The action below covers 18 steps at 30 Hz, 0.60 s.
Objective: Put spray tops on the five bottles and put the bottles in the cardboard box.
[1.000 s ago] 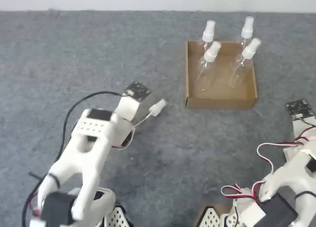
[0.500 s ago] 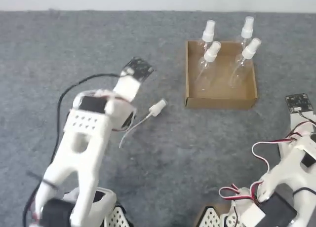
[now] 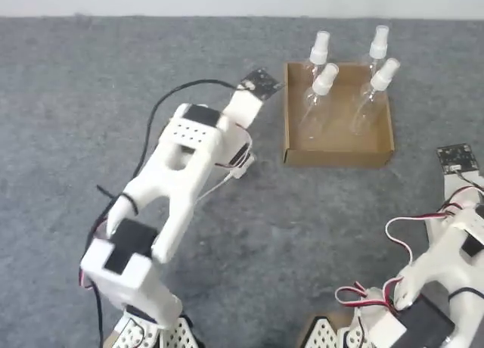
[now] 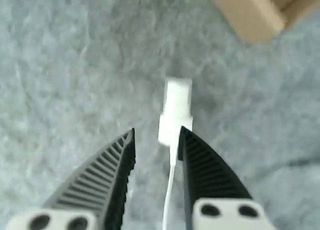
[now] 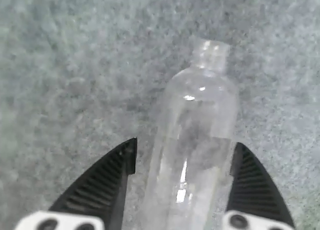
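Now, far left in the high view: the left arm (image 3: pixel 170 189) stretches across the grey surface (image 3: pixel 76 83) toward the box, its wrist over the loose spray top (image 3: pixel 243 167). From the left wrist camera the left end effector (image 4: pixel 156 132) is open, jaws parted a little. The white spray top (image 4: pixel 176 107) lies flat on the surface just beyond the fingertips. Its thin tube runs back between the jaws, closer to one finger (image 4: pixel 197 160) than the other. Cannot tell whether that finger touches the tube. A corner of the cardboard box (image 4: pixel 247 12) shows beyond the top.

Centre-right: the cardboard box (image 3: pixel 338 157) sits open on the surface, just beside the left wrist. Four clear bottles (image 3: pixel 316 100) stand in it, two by two, each fitted with a white spray top. The front pair lean.

Far right, near edge: the right arm (image 3: pixel 442 268) is folded low. Its wrist camera shows the right end effector (image 5: pixel 184 145) open wide, one jaw on each side of a clear bottle (image 5: pixel 197 140). This bottle lies on the surface with a bare neck, which points away from the end effector. Contact between fingers and bottle cannot be judged.
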Tool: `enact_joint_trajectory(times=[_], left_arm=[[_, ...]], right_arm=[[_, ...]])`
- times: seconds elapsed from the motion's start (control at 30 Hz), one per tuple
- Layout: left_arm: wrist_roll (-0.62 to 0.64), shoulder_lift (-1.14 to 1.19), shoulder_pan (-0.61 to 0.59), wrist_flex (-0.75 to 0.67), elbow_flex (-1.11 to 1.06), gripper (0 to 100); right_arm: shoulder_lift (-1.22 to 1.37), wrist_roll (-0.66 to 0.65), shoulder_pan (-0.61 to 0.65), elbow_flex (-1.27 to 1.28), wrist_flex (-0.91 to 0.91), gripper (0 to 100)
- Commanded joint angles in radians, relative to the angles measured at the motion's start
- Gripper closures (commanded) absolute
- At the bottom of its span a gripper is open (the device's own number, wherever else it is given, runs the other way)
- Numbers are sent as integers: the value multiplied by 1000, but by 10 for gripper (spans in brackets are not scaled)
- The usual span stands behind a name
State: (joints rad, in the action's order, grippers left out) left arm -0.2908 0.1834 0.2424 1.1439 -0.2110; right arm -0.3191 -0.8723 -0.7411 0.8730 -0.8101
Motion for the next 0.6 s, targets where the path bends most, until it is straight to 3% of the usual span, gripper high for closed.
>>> enact_joint_trajectory(times=[0.0,0.57], left_arm=[[12,69,21,-21,148,862],[12,331,14,41,302,866]], right_arm=[[5,-91,8,-63,-50,731],[5,-107,5,-63,-50,714]])
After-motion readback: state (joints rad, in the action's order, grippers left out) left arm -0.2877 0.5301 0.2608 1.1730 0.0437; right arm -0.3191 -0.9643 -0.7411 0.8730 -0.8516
